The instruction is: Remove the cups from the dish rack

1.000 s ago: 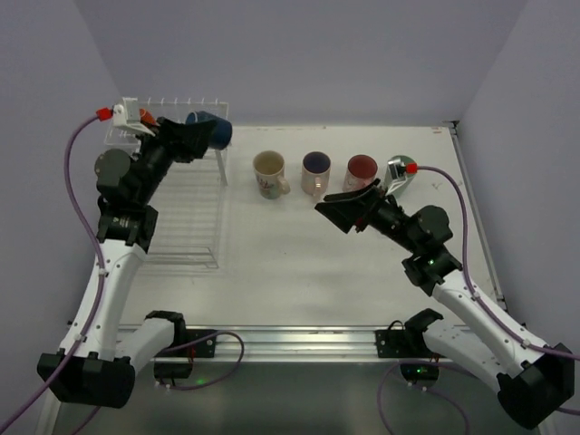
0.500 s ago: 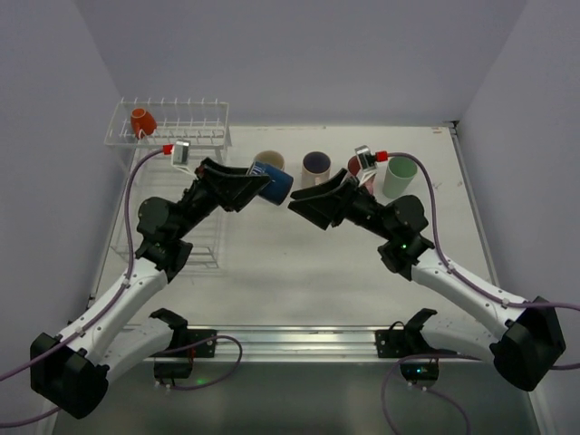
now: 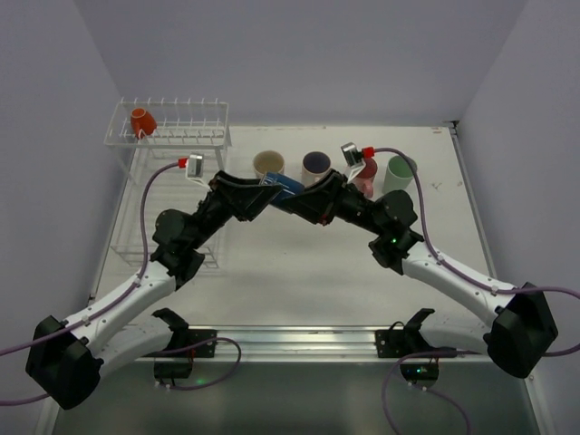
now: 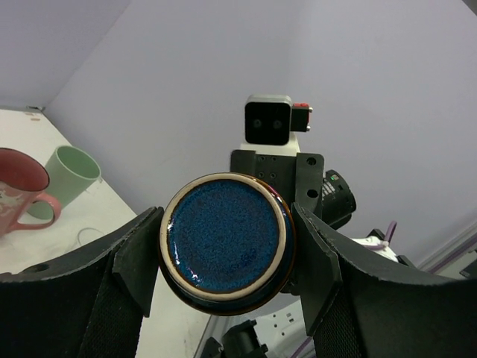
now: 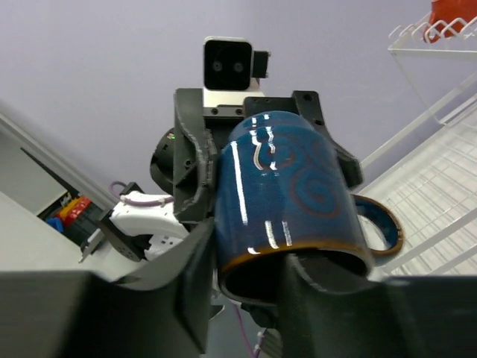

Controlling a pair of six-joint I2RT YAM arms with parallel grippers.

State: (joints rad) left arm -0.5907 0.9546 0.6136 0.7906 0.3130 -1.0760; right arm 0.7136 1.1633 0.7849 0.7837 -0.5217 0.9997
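Dark blue mug [image 3: 283,188] is mid-air over the worktop [image 3: 299,258]. Left tool [image 4: 228,257] clamps its sides. Right tool [image 5: 261,265] sits at the rim (closure unclear). Glazed ceramic is likely rigid, slick and breakable; pinch the wall.

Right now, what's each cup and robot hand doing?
Dark blue mug, held sideways, midair.
Left hand, shut on it.
Right hand, at its rim, grip unclear.
Orange mug, on the dish rack.
Cream mug, upright.
Purple-inside mug, upright.
Pink mug, upright.
Green mug, upright.
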